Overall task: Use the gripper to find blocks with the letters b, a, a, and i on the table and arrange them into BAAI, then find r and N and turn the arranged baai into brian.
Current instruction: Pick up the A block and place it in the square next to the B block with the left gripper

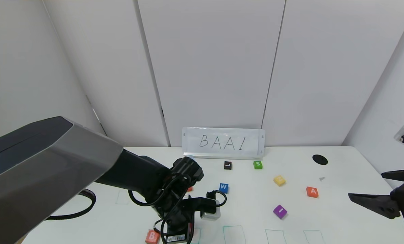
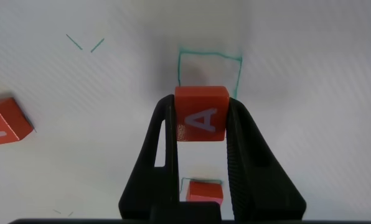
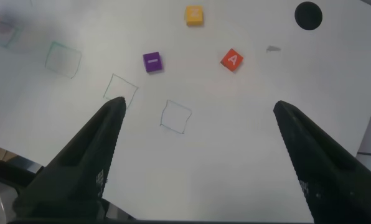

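Note:
My left gripper (image 2: 201, 104) is shut on an orange-red A block (image 2: 201, 115), held above the white table (image 1: 341, 210) near a green drawn rectangle (image 2: 209, 68). Below it another orange-red cube (image 2: 205, 191) lies in a rectangle, its letter hidden there. The B block (image 1: 152, 236) lies at the front edge beside the left arm. The R cube (image 2: 5, 121) lies off to one side. A second A block (image 1: 312, 191) and the purple I block (image 1: 280, 211) lie to the right. My right gripper (image 1: 365, 185) hangs open and empty at the far right. No N shows.
A blue W cube (image 1: 223, 187), a black L cube (image 1: 227, 165), a green S cube (image 1: 258, 165) and a yellow cube (image 1: 279, 180) lie mid-table. A BAAI sign (image 1: 223, 142) stands at the back. There is a black hole (image 1: 320, 159) at the back right, and green rectangles (image 1: 276, 236) line the front edge.

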### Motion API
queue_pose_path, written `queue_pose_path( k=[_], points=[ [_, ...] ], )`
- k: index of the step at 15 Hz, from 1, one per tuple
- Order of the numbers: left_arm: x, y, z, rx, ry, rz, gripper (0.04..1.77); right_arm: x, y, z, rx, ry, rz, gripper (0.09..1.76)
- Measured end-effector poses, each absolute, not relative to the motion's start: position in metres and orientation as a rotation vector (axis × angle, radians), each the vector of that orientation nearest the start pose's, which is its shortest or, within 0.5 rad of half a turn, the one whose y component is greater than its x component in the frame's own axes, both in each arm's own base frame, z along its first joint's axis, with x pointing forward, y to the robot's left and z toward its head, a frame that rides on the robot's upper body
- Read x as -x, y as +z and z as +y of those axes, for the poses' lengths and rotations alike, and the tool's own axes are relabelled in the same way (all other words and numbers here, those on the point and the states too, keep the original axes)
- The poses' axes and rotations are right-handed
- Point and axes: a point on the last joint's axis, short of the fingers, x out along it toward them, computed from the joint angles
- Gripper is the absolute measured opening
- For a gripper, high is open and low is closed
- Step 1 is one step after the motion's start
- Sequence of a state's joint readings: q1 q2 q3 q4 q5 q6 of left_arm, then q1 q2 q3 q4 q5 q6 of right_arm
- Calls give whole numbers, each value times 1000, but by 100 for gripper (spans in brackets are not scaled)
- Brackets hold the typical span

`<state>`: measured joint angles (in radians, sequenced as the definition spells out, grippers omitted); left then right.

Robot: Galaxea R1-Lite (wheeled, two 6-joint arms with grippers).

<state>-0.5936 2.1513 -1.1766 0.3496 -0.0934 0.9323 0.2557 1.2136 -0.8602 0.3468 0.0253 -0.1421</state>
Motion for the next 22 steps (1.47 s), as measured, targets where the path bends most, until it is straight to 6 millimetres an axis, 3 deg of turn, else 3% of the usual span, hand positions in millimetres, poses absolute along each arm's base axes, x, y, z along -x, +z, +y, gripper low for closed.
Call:
queue_pose_path(
  k=[22],
  points=[
    [-284,33,-210,-1089,-1200,993,50,-161,223,43,220,322,690,171]
  ],
)
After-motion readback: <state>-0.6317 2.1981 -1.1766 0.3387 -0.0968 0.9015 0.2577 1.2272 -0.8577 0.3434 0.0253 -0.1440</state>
